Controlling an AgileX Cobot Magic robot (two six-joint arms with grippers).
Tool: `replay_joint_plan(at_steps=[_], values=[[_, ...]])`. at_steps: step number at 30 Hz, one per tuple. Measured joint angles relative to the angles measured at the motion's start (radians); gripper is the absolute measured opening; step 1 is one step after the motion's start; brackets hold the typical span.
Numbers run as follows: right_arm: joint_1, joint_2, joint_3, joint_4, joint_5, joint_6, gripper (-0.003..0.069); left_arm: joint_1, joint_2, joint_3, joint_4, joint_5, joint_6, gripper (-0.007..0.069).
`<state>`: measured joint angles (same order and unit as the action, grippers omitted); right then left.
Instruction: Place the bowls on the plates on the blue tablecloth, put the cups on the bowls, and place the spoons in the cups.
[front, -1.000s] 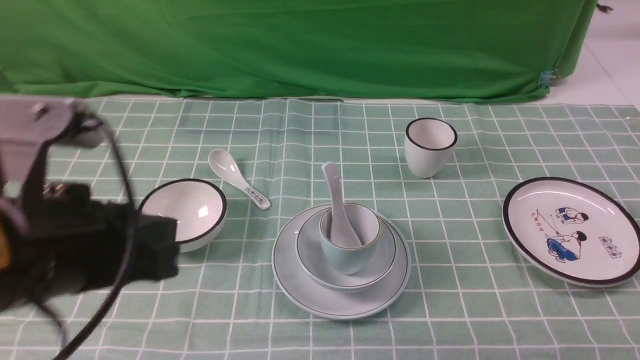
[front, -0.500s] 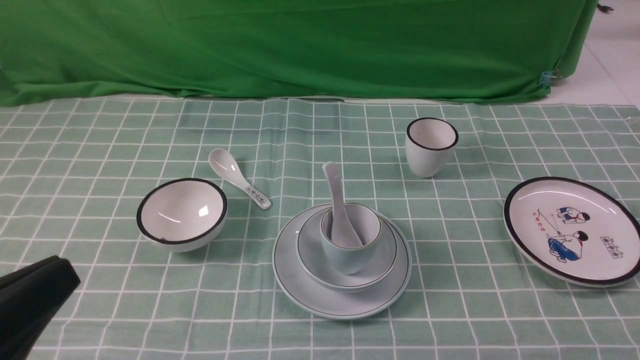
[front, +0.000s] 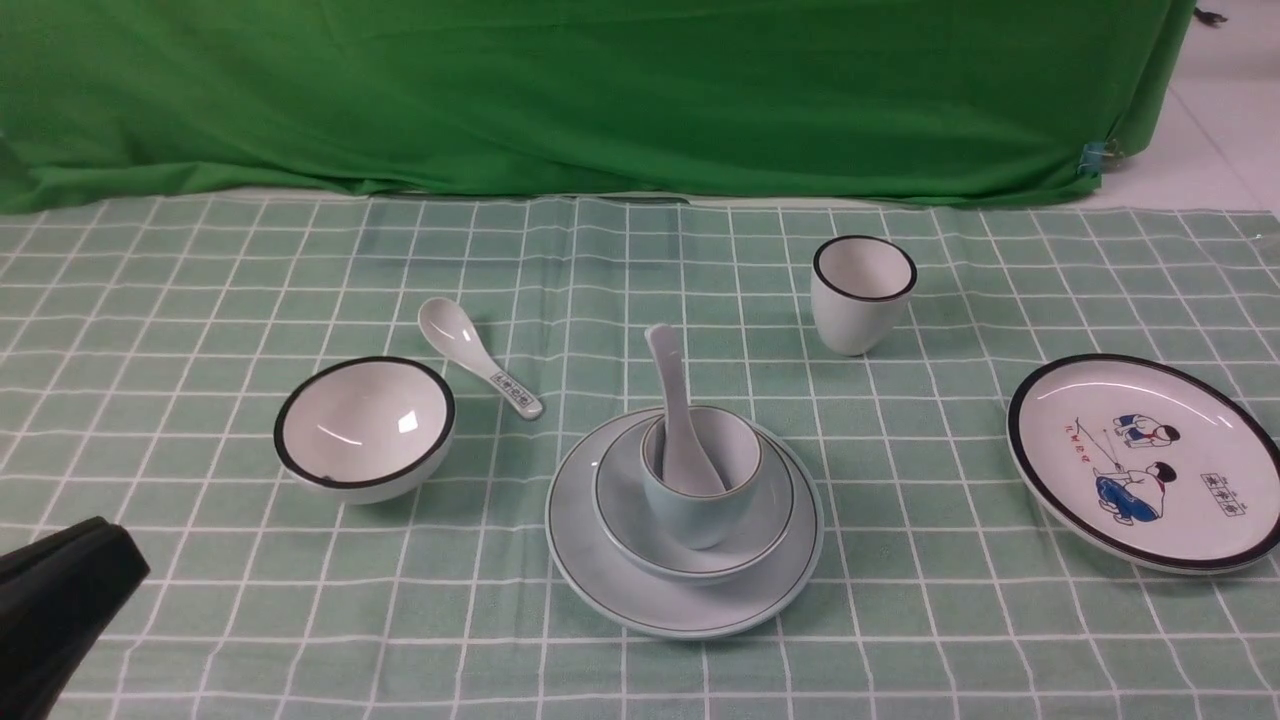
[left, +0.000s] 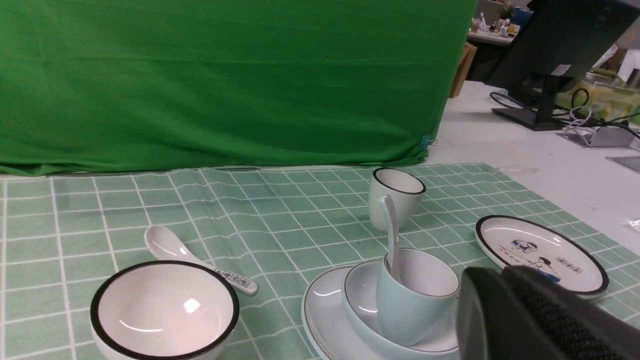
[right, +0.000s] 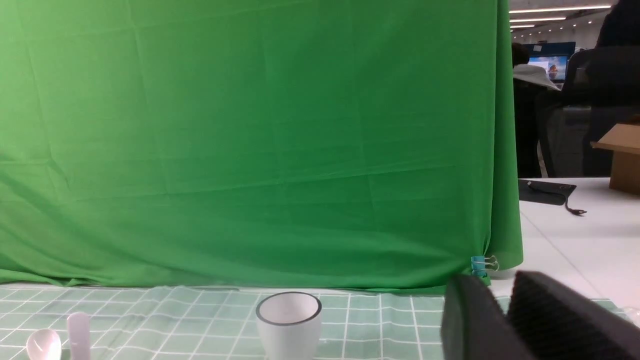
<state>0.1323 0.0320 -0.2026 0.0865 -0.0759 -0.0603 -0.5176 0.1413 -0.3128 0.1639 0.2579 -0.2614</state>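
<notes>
On the blue tablecloth (front: 200, 280) a pale blue plate (front: 620, 590) carries a pale blue bowl (front: 765, 520). In that bowl stands a pale blue cup (front: 690, 515) with a plain white spoon (front: 668, 390) in it. The black-rimmed white bowl (front: 364, 428) sits to the left, and a spoon with a printed handle (front: 478, 357) lies just behind it. A white cup (front: 863, 292) stands at the back right. The cartoon plate (front: 1060, 400) lies bare at the far right. My left gripper (front: 110, 545) is shut and empty at the front left corner. The right gripper (right: 492, 287) shows only in its wrist view, jaws slightly parted, holding nothing.
A plain green backdrop cloth (front: 600, 90) hangs along the far edge of the table, held by a blue clip (front: 1090, 158) at its right end. White tabletop (front: 1220, 150) runs beyond the cloth on the right.
My left arm has pulled back from in front of the white bowl to the front left corner. The dishes have not moved.
</notes>
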Motion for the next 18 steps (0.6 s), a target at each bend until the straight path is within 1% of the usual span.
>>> replay_joint_plan(at_steps=[2,3,4,6,7,8,9,11,15,18], values=[[0.0,0.0,0.0,0.0,0.0,0.0,0.0168,0.022,-0.019,0.011,-0.023,-0.006,0.026,0.0009],[0.0,0.0,0.0,0.0,0.0,0.0,0.0171,0.071,-0.05,0.037,-0.091,-0.018,0.104,0.0009],[0.0,0.0,0.0,0.0,0.0,0.0,0.0174,0.113,-0.072,0.054,-0.126,-0.028,0.155,0.0009],[0.0,0.0,0.0,0.0,0.0,0.001,0.0178,0.189,-0.11,0.105,-0.191,-0.058,0.227,0.0009],[0.0,0.0,0.0,0.0,0.0,0.001,0.018,0.255,-0.131,0.144,-0.213,-0.094,0.261,0.0009],[0.0,0.0,0.0,0.0,0.0,0.001,0.0181,0.265,-0.131,0.15,-0.216,-0.094,0.261,0.0009],[0.0,0.0,0.0,0.0,0.0,0.001,0.0183,0.326,-0.138,0.202,-0.23,-0.131,0.287,0.0011],[0.0,0.0,0.0,0.0,-0.001,0.001,0.019,0.424,-0.14,0.265,-0.245,-0.148,0.299,0.0012],[0.0,0.0,0.0,0.0,-0.001,0.001,0.0201,0.478,-0.14,0.318,-0.261,-0.153,0.304,0.0011],[0.0,0.0,0.0,0.0,-0.002,0.001,0.0209,0.48,-0.14,0.319,-0.234,-0.081,0.309,0.0011]])
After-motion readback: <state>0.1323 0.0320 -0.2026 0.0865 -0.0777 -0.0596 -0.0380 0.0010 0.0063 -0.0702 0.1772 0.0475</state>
